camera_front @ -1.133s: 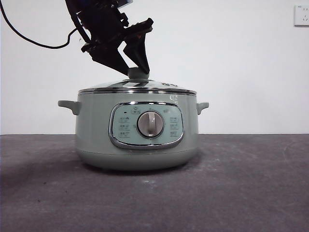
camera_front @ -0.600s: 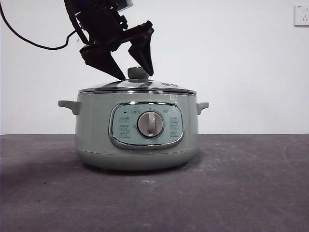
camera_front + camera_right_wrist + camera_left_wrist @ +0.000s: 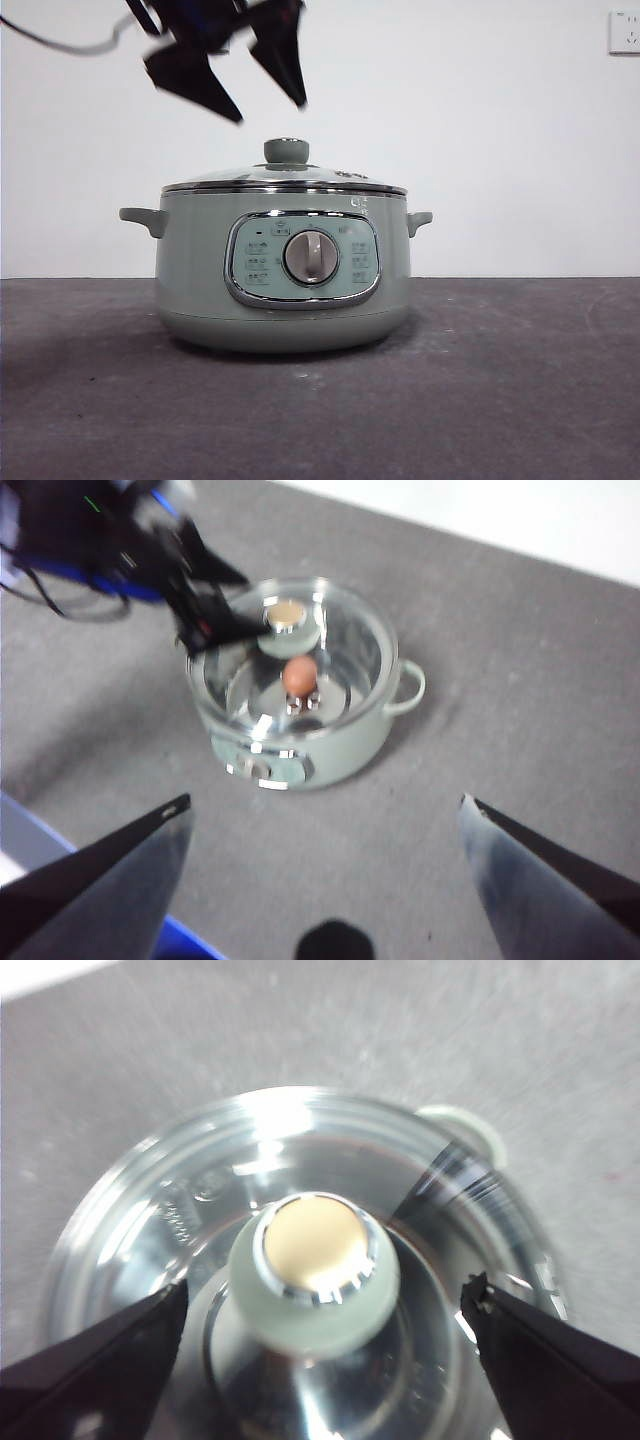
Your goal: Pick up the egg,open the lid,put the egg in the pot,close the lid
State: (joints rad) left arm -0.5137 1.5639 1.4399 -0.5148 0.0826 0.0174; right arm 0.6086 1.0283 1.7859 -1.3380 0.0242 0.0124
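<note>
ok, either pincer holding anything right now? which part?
Nothing is held. The left pincer hangs open above the lid, clear of its knob. The right pincer is open, high off the pot. The egg sits inside, under the glass.

The lid [image 3: 285, 178] sits on the pot [image 3: 280, 270], the egg [image 3: 299, 675] inside, the left gripper [image 3: 262, 95] spread above the knob [image 3: 286, 151].

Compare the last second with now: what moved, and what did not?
The left end effector, shut on the lid's knob a second ago, has opened and risen clear above it. The lid stays seated on the pot, with the egg visible inside through the glass. The right end effector hangs open, well away.
</note>
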